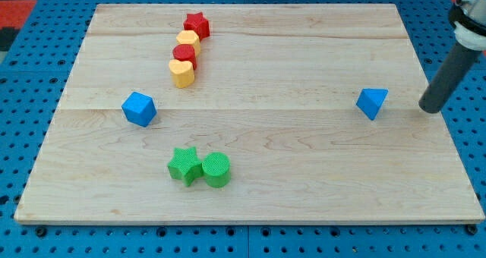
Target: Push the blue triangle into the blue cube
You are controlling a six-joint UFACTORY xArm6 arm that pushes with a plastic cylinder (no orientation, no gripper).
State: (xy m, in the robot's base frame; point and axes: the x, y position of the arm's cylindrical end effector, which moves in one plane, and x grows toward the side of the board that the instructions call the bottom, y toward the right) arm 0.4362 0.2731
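Our tip [430, 108], a bare rod gripping nothing, sits right of the blue triangle [371, 102]; we should push straight left toward the blue cube [139, 108].

A robotics lab setup: a wooden board [250, 148] lies on a blue perforated bench [11, 99], with small printed-looking coloured blocks.

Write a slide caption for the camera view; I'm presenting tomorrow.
My tip sits right of the blue triangle, apart from it, with the blue cube far left.
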